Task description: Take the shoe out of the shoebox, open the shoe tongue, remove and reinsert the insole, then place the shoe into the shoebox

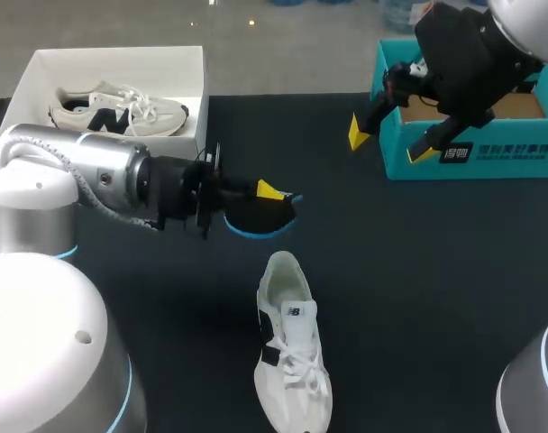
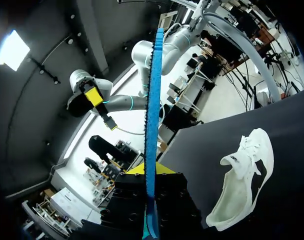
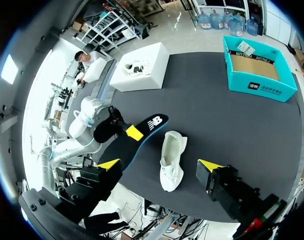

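Note:
A white shoe (image 1: 292,352) lies on the dark table near the front, toe toward me, its opening facing the far side. Just beyond it my left gripper (image 1: 269,192) is shut on a black insole with a blue rim (image 1: 259,219), held well above the table. In the left wrist view the insole (image 2: 151,115) shows edge-on between the fingers (image 2: 140,169), with the shoe (image 2: 241,181) beside it. My right gripper (image 1: 391,142) hangs open and empty, high over the teal box's (image 1: 463,149) near left corner. From there the shoe (image 3: 171,161) lies far below.
A white shoebox (image 1: 195,68) at the back left holds a second shoe (image 1: 119,110). The open teal box stands at the back right. Dark tabletop (image 1: 409,271) spreads to the right of the shoe.

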### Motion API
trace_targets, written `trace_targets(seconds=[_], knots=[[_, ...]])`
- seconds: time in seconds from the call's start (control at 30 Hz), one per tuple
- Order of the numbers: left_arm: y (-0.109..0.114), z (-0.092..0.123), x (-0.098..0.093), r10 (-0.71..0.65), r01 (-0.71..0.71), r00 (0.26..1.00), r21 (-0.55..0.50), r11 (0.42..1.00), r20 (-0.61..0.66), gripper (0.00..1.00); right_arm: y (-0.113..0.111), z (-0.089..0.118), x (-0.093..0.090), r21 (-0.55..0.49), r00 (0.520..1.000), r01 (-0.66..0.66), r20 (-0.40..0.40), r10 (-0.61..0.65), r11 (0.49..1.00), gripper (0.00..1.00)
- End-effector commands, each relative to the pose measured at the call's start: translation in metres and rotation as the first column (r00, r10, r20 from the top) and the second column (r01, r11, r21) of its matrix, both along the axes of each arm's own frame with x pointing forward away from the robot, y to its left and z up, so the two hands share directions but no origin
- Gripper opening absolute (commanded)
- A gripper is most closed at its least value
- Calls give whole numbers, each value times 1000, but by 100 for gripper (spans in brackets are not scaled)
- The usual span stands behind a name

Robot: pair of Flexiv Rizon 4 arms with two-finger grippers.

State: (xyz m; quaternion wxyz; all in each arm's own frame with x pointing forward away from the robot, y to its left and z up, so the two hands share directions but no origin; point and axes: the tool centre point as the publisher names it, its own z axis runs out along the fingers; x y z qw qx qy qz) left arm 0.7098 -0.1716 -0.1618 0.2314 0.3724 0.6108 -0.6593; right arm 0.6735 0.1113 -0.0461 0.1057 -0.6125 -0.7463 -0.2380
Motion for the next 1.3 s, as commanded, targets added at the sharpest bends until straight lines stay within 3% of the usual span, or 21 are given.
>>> trace_targets(seconds=[0.03, 0.3, 1.0, 1.03, 1.1, 1.13, 1.3], knots=[[3, -6, 8, -41, 41, 992, 0, 999, -117, 0, 2, 0, 2, -2, 1000, -1, -3, 1, 1000, 100], [3, -6, 4, -20, 20, 977, -3, 1000, -211, 0, 2, 0, 2, -2, 1000, -1, -3, 1, 1000, 100], [3, -5, 3, -20, 19, 977, -6, 1000, -212, 0, 2, 0, 2, -2, 1000, -1, -3, 1, 1000, 100], [2, -3, 6, -15, 31, 954, 47, 998, -301, 0, 2, 0, 2, -2, 1000, -1, -3, 1, 1000, 100], [2, -2, 9, -24, 47, 928, 52, 998, -371, 0, 2, 0, 2, -2, 1000, -1, -3, 1, 1000, 100], [1, -3, 11, 5, 42, 911, 106, 993, -412, 0, 2, 0, 2, -2, 1000, -1, -3, 1, 1000, 100], [5, -6, 12, -5, 99, 819, 134, 986, -573, 0, 2, 0, 2, -2, 1000, -1, -3, 1, 1000, 100]])
